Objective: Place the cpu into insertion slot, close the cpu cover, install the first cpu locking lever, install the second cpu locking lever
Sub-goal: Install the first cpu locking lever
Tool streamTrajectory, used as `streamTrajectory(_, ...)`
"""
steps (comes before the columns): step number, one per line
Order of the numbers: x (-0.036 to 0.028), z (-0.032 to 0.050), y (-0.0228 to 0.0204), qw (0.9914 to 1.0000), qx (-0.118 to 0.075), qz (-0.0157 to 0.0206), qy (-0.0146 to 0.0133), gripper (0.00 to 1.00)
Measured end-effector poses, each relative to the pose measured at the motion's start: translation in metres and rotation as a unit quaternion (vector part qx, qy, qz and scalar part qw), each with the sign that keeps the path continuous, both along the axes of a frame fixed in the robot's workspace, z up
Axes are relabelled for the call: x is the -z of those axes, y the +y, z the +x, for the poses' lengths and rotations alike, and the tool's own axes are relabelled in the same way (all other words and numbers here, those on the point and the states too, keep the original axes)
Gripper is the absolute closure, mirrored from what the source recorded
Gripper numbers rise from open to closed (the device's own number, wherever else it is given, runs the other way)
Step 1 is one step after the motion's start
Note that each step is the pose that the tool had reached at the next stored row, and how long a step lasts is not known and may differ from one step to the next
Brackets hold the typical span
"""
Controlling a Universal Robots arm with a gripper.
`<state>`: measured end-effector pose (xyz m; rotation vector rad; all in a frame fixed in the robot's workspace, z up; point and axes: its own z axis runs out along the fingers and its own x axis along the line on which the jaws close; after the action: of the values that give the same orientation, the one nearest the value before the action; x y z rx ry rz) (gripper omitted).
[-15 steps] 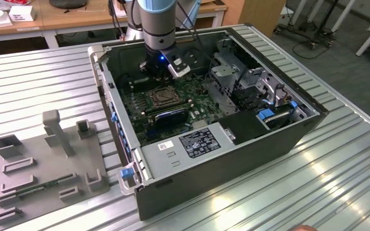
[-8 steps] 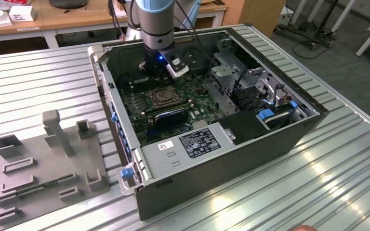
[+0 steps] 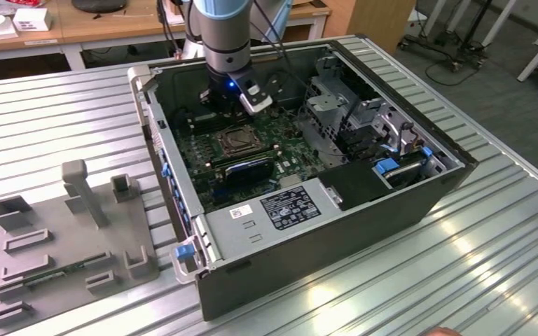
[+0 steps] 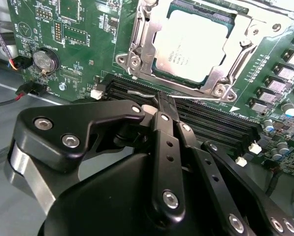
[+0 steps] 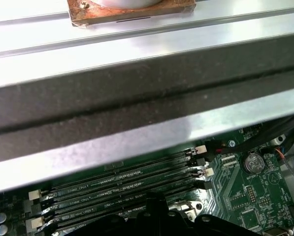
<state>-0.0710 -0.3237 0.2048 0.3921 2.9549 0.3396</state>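
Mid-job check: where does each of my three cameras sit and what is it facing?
Exterior view: off the arm, above, looking down into the open computer case; arm and gripper over the motherboard.
Second wrist view: behind the gripper, facing the cpu under the cpu cover.
First wrist view: facing the case wall.
Both wrist views share the memory slots and coin battery.

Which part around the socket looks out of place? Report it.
Nothing looks damaged or askew. The cpu sits flat under the closed cpu cover, and the gripper is closed at a thin lever beside the socket.
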Motion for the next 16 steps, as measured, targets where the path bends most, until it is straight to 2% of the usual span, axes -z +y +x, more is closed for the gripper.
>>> streamTrajectory(7, 0.0033, -0.0001, 0.0000, 0.99999, 0.001, 0.0002, -0.0029, 0.90)
streamTrajectory(16, 0.0038, -0.0038, 0.0027, 0.99999, 0.002, 0.0008, -0.0041, 0.90)
